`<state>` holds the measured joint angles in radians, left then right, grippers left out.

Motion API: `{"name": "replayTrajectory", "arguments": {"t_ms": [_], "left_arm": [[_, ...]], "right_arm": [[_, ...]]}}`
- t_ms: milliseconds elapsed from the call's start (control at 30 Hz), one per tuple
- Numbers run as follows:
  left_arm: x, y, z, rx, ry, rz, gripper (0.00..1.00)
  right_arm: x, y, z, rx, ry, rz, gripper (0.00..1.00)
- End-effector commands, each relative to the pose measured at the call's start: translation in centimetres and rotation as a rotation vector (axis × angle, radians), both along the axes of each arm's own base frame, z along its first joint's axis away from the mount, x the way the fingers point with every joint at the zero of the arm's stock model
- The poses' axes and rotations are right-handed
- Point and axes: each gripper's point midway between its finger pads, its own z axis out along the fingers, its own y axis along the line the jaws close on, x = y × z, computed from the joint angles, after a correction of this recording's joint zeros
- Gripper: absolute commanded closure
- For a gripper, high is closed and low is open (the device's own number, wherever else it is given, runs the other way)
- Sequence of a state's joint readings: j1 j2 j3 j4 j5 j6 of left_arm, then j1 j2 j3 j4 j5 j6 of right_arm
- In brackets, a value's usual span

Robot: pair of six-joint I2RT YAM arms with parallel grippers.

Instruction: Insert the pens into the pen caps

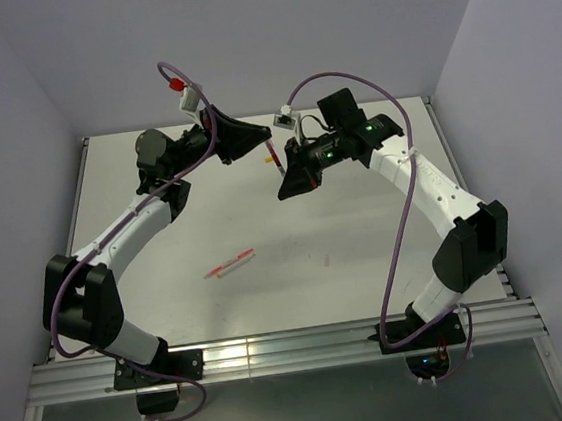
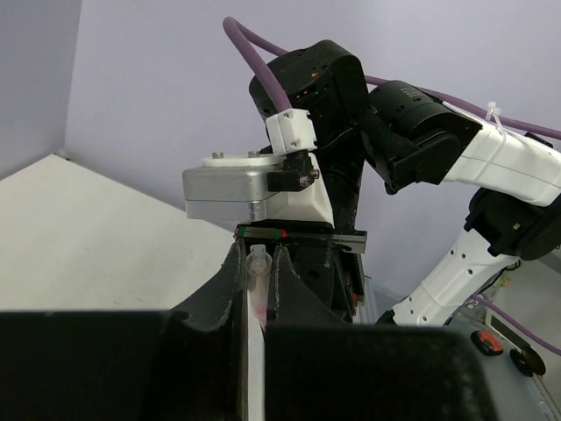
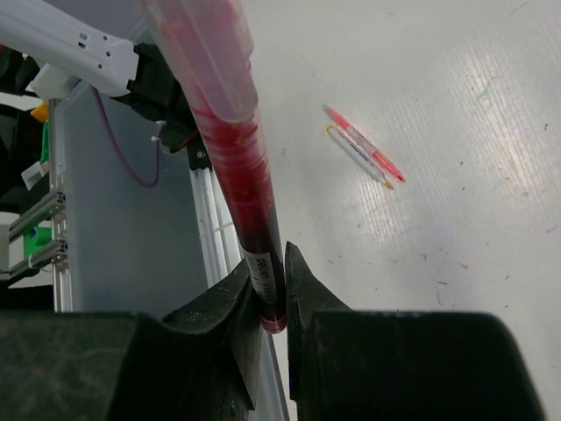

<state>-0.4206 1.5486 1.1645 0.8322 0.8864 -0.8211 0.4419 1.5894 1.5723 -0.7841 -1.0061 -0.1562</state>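
We see a dark-red pen (image 3: 237, 167), its clear barrel full of red ink, pinched at its lower end by the right gripper (image 3: 267, 285) and tilted toward 11 o'clock. The clear cap at the pen's upper end is pinched in the left gripper (image 2: 257, 267). On the table (image 1: 366, 252), at 7 o'clock of its centre from above, a red stick pen (image 3: 366, 142) and a pale stick pen (image 3: 355, 154) lie side by side.

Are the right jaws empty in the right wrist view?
No, the right jaws are shut on a red pen near its lower end.
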Motion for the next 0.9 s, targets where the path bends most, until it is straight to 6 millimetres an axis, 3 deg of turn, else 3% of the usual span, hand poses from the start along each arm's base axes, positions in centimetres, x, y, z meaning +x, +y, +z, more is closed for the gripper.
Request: {"name": "replayTrajectory", "arguments": {"t_ms": [0,333,633,867], "left_arm": [[-9.5,-3.0,-10.5,0.263,0.221,-0.466,1.00],[-9.9,-3.1,-11.8,0.268,0.287,-0.466,1.00],[-9.8,-3.2,-12.2,0.268,0.314,-0.467,1.00],[-8.9,-2.9,-10.8,0.240,0.285,-0.442,1.00]], "right_arm": [[2.1,2.0,13.5,0.292,-0.486,0.079,1.00],[2.4,2.0,15.7,0.310,-0.540,0.072,1.00],[1.5,2.0,16.9,0.333,-0.554,0.095,1.00],[1.5,1.9,14.4,0.304,-0.503,0.093,1.00]]}}
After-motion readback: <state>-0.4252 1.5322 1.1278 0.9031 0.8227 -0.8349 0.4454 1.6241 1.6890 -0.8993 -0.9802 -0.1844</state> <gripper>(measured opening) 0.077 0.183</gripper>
